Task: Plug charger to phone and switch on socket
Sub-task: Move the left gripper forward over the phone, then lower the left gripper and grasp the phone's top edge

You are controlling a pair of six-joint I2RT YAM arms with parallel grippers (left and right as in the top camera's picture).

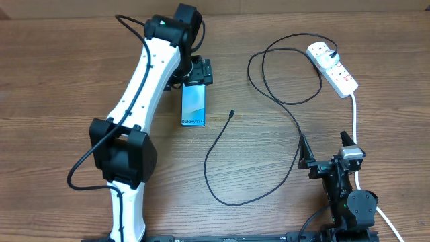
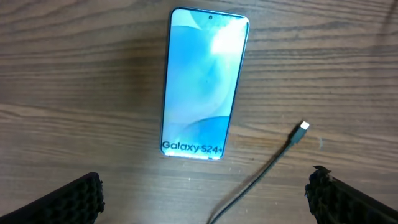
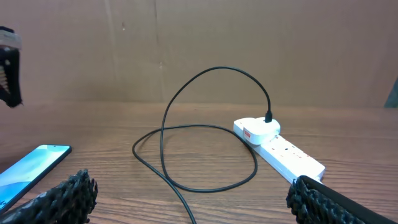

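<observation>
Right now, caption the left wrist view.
Open left gripper above the lit phone, charger tip lying unplugged beside it.

We are seeing bright, even light falling from above on the wooden table (image 1: 54, 101) — shadows are lying soft and faint. The phone (image 2: 202, 84) screen is glaring white near its top right corner — the right wrist view is looking dimmer.
</observation>
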